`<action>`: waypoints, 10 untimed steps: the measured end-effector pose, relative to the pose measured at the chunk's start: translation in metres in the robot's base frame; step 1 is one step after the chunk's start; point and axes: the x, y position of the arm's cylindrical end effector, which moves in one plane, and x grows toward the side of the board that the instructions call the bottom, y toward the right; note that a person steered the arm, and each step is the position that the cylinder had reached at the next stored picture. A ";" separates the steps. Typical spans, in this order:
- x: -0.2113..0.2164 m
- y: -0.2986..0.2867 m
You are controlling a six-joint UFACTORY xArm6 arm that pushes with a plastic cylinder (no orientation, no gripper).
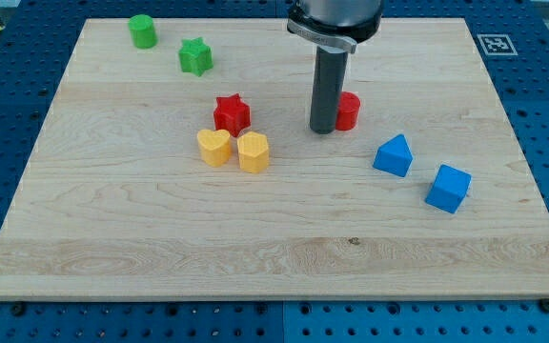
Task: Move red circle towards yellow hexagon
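The red circle [348,110] sits right of the board's middle, partly hidden behind my rod. My tip [323,130] rests on the board touching or just left of the red circle. The yellow hexagon [254,151] lies to the lower left of the tip, next to a yellow heart [214,147]. A red star [232,114] sits just above the two yellow blocks, to the left of the tip.
A green cylinder [142,30] and a green star [195,56] sit at the view's top left. A blue triangle [394,155] and a blue cube [448,188] lie at the right. The wooden board [274,257] ends in blue pegboard all round.
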 end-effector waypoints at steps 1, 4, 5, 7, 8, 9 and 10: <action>0.028 0.053; -0.042 0.058; -0.040 -0.005; -0.046 -0.021; -0.041 0.038; 0.007 0.060; 0.023 0.010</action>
